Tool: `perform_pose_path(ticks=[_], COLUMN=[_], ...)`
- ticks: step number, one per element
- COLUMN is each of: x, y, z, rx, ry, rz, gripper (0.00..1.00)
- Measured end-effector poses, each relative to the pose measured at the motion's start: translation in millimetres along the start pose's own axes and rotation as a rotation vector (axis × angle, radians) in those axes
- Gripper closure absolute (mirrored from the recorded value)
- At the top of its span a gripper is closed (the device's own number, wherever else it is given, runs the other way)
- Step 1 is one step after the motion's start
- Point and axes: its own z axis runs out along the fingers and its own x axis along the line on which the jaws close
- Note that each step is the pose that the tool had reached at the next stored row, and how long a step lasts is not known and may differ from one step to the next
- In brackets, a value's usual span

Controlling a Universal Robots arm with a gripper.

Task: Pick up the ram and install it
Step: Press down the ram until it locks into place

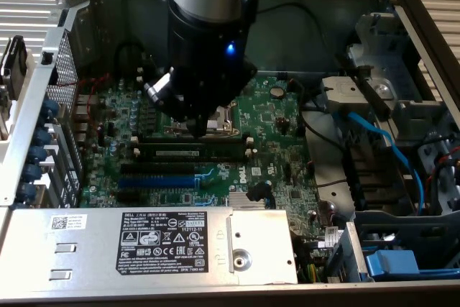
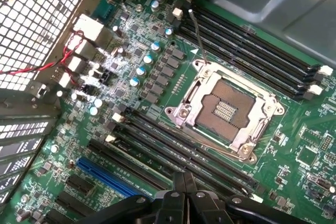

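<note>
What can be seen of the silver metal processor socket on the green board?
The silver metal processor socket is a shiny square frame with corner screws and a thin wire lever along one side. Its dark middle shows gold contacts, with no chip inside. It lies flat on the green circuit board, between two groups of long black slots.

The ram (image 1: 190, 151) is a long, thin, dark green stick with a pale label. It stands on its long edge, lying flat along the board (just beside the silver square socket (image 1: 224, 124)).
</note>
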Motion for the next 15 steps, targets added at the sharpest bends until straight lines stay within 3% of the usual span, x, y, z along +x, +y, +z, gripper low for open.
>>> perform_pose_path(ticks=[15], x=[0.0], y=[0.0], z=[0.0], rx=[-0.0073], ry=[-0.0124], rz=[0.209], gripper=[0.90])
